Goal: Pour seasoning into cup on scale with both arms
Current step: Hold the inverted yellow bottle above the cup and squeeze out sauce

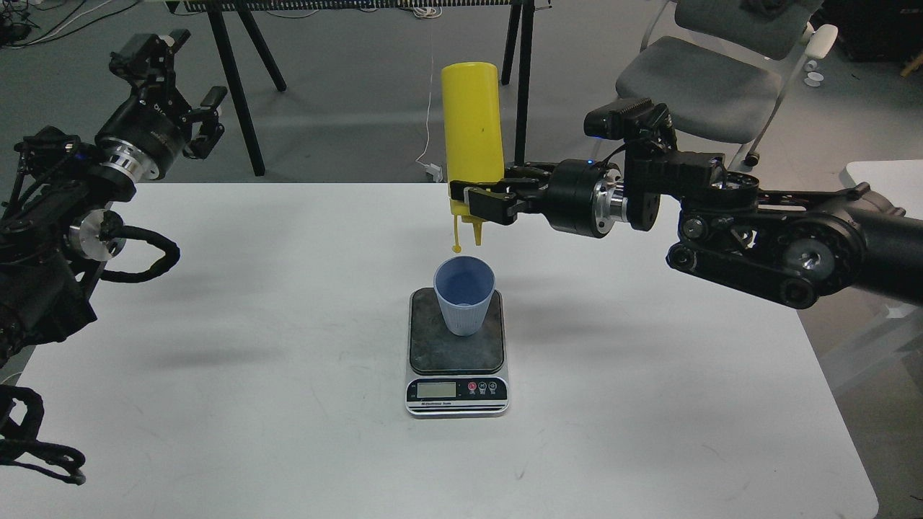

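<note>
One bottle (472, 130) inverted in right gripper (482, 203), one cup (465, 295), one scale (456, 360), left gripper (191, 108) spread, empty

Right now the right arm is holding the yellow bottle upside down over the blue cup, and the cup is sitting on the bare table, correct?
Not quite. In the head view the cup stands on the scale, not the bare table. The rest holds: the right gripper holds the bottle nozzle-down above it.

You face lab or workshop: white table (288, 404), grey carpet (346, 101), office chair (703, 79), black stand legs (234, 86), loose cables (58, 18).
</note>
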### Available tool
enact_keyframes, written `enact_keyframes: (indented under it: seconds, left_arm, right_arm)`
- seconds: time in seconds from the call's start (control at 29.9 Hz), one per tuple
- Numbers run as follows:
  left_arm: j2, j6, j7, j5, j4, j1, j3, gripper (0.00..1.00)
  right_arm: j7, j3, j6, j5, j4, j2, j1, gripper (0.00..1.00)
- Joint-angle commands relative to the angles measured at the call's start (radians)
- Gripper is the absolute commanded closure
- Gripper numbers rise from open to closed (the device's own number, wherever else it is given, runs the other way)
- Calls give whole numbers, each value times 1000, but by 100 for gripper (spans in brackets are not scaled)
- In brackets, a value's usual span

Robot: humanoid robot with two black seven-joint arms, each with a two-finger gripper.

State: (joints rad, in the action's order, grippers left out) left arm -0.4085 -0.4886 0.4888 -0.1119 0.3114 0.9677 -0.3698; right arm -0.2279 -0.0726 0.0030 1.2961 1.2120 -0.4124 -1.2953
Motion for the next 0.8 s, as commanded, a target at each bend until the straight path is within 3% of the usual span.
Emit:
enact_keyframes:
  seconds: [0.0, 0.77]
  left_arm:
    - [-1, 0, 0, 0, 0, 0, 0, 12]
    - [0, 0, 0, 0, 0, 2, 0, 11]
  right_arm:
    - [1, -7, 0, 37, -2, 7, -12, 86]
    - [7, -10, -11, 134, -14, 23, -30, 86]
